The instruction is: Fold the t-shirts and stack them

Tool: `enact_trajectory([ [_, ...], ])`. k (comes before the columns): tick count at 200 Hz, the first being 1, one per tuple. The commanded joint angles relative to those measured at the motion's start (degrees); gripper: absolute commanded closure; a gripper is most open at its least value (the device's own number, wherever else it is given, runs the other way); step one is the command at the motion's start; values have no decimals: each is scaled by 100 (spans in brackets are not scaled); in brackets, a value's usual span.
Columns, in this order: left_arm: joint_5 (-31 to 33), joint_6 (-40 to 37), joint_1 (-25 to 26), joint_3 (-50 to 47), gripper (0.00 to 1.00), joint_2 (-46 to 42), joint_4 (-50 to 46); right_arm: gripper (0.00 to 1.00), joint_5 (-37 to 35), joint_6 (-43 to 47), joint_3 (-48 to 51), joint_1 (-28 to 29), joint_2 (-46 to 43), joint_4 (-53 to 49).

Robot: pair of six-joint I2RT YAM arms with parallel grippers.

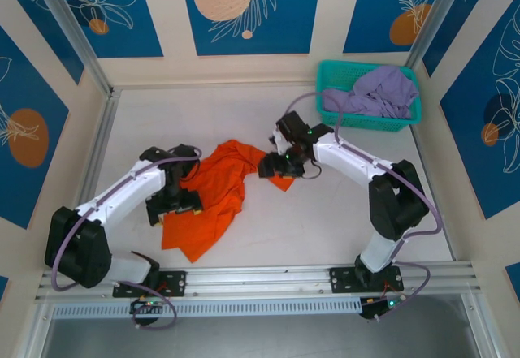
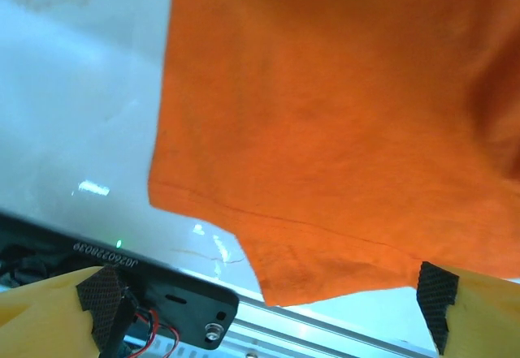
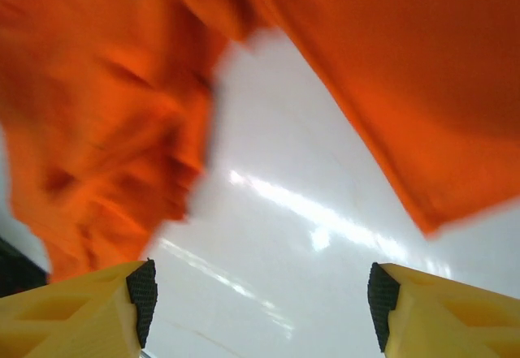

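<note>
The orange t-shirt (image 1: 213, 194) lies rumpled on the white surface (image 1: 341, 212), about midway between the two arms. It is spread on a slant from beside the left arm's wrist up toward the right arm's.

The left end effector (image 2: 268, 301) hangs over the shirt's near-left part. In the left wrist view its yellow fingers (image 2: 49, 309) stand wide apart with nothing gripped between them. The shirt's hemmed edge lies flat on the surface just beyond them (the stitched line along the hem is plain to see).

The right end effector (image 3: 260, 297) is at the shirt's far-right corner, also spread well apart and holding nothing, with bare white surface showing in the gap. Orange cloth lies ahead of it on both sides: bunched and blurred to the left, and a flatter pointed flap to the right.

The lavender t-shirt (image 1: 378, 92) is heaped in the teal basket (image 1: 370, 122) at the far right corner of the surface. It lies inside the rim, well apart from the orange one.
</note>
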State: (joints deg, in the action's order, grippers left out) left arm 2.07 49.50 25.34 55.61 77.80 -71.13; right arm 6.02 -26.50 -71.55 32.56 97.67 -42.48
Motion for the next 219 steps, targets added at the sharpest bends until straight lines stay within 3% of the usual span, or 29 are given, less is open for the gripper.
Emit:
enact_trajectory([
  [1,-114,642,-210,-573,5,-264,68,28,-301,-715,280,83,-221,-73],
  [55,-639,1286,-815,-2007,18,-1593,1164,29,-671,-1343,383,100,258,-25],
  [99,-653,1118,-935,-2312,24,-1304,1641,40,-900,-1428,164,0,690,12],
  [137,-348,1054,-934,-2479,44,-1105,1770,54,-982,-1484,185,5,892,99],
  [161,-272,1016,-939,-2705,45,-1105,1947,61,-974,-1470,194,9,1025,196],
  [186,-207,909,-934,-2672,59,-945,2050,67,-1045,-1463,167,-2,1119,215],
  [219,-72,900,-935,-2578,83,-802,2027,84,-1091,-1448,183,-21,1120,186],
])
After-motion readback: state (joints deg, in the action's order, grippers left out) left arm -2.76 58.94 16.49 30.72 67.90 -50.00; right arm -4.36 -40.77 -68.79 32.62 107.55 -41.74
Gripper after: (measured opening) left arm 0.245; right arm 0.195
